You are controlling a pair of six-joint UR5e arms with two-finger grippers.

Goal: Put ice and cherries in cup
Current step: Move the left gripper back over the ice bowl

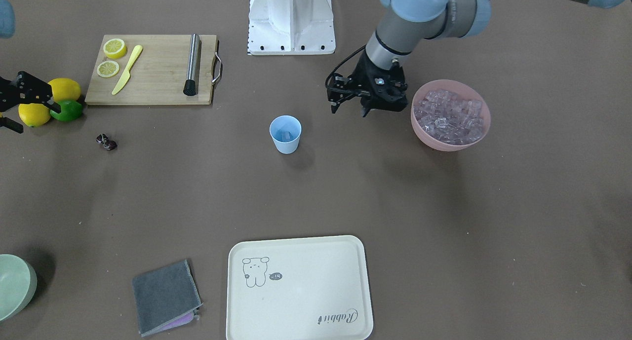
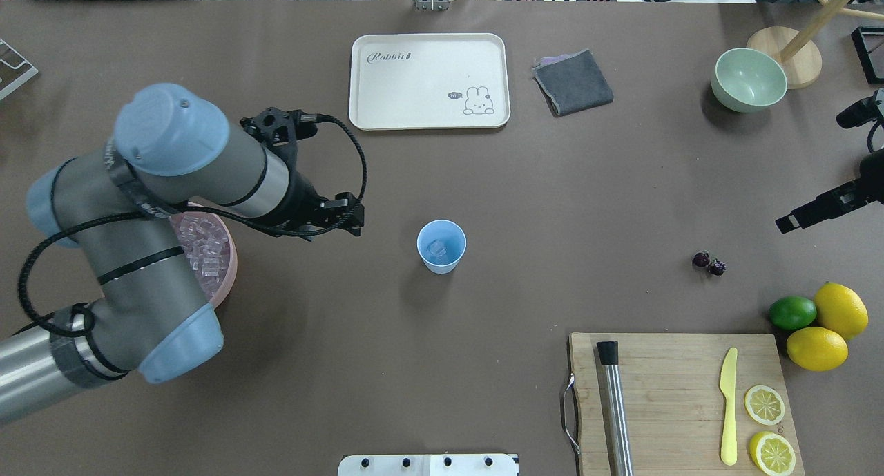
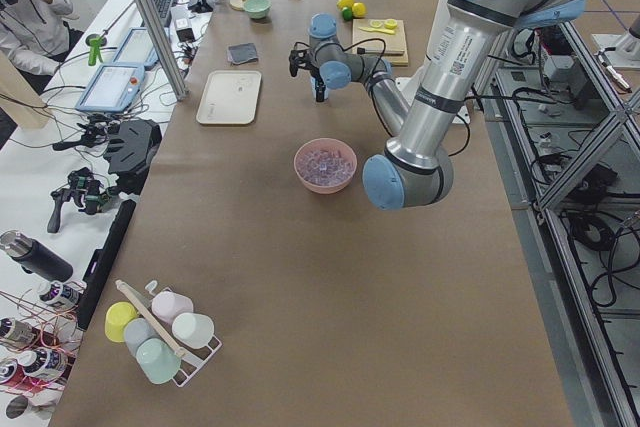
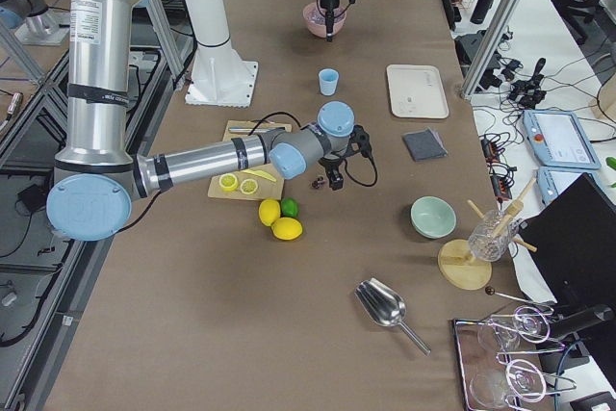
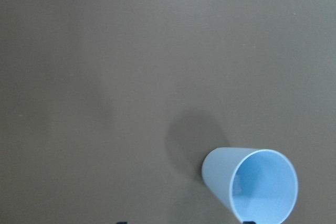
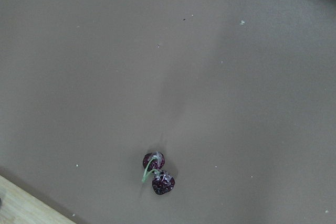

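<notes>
**Exterior front-facing.** The cup [image 1: 285, 134] stands upright near the table's middle, well apart from the pink bowl [image 1: 486, 114] heaped with ice [image 1: 448, 117]. The left gripper [image 1: 351, 110] hangs above the table between cup and bowl, nearer the bowl. Its fingers are apart and nothing is between them. The cherries [image 1: 106, 142] lie on the bare table, near the cutting board [image 1: 158, 86].

**Overhead exterior.** One clear cube shows inside the cup, so the ice step is judged begun. The cherry step is not yet done. The right gripper [image 2: 791, 220] hovers near the cherries and apart from them. Its fingers are apart.

**Exterior left and right.** These confirm the layout and add nothing on either claw.

**Left wrist-mounted.** The cup sits at the lower right, seen obliquely from above the rim. Its contents are unclear here.

**Right wrist-mounted.** The cherries are two fruits joined by pale green stems, lying low in the view. No fingertips show.

**Counts.**
- One cup
- One pink bowl
- Ice cubes in the bowl too many to count, with at least one in the cup
- Two cherries
- One cutting board
- Two whole lemons [image 1: 64, 89]
- One lime [image 1: 68, 112]
- Two lemon slices [image 1: 114, 48]
- One tray [image 1: 296, 300]
</notes>
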